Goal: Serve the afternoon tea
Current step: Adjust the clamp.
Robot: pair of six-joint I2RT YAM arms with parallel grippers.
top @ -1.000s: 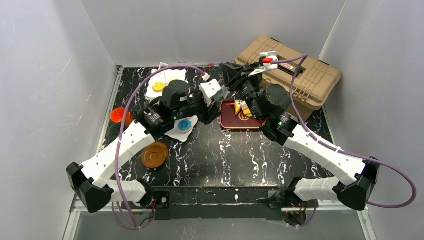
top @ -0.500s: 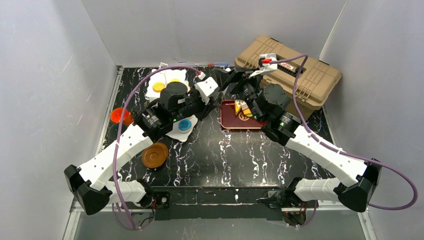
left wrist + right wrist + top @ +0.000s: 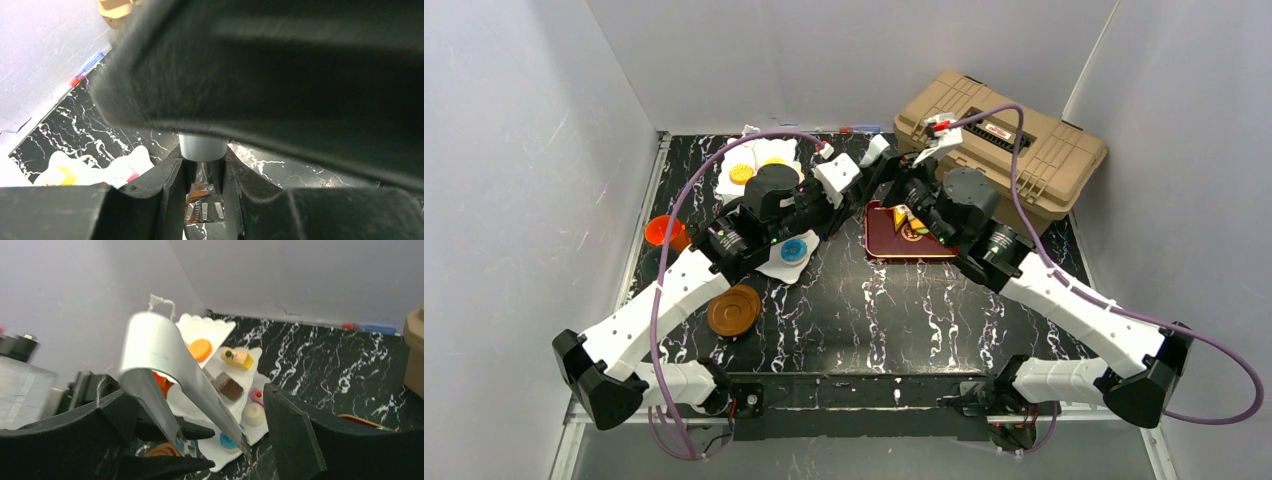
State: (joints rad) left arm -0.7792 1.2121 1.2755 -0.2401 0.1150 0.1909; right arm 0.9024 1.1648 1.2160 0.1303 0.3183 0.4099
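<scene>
Over the back middle of the table my two grippers meet. My left gripper is shut on the lower blades of the metal tongs. Around the tongs my right gripper stands wide open, touching nothing. Beyond them is the white tiered stand, carrying an orange cookie, a yellow cake, a brown square and a blue donut. An orange cup and a brown saucer sit at the left.
A tan toolbox fills the back right corner. A dark red tray with a few pastries lies under the right arm. A red and blue pen lies along the back wall. Grey walls close in on three sides.
The left jaws closed on the tongs while the right jaws opened off them. The right wrist swung slightly left and down.
</scene>
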